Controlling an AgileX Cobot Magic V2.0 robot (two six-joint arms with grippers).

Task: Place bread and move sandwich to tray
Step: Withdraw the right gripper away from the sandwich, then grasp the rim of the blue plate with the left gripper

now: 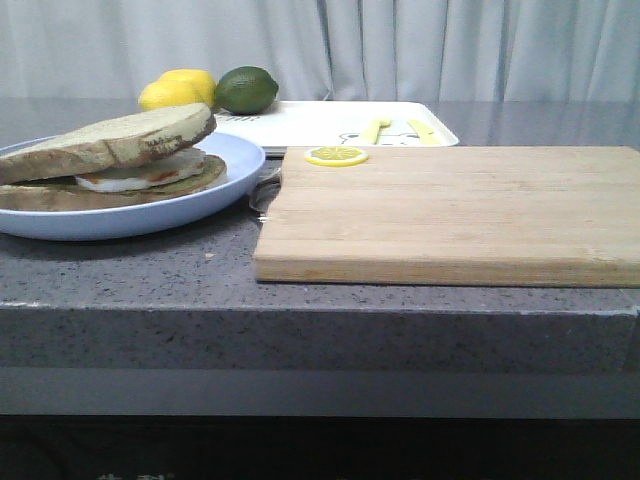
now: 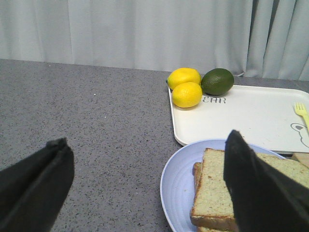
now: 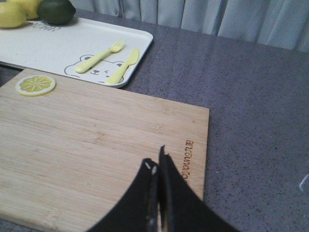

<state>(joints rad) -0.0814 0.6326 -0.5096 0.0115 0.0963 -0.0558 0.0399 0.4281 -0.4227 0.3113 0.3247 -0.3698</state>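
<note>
My left gripper (image 2: 145, 188) gapes wide over the thick tan bread slice (image 2: 241, 186), capping the egg sandwich (image 1: 110, 160); right gripper (image 3: 158, 166) pinched closed, idle

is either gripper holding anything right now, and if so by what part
Nothing is held. The left gripper is open, its fingers apart above the bread on the sandwich without clamping it. The right gripper is shut on nothing over the cutting board.
</note>
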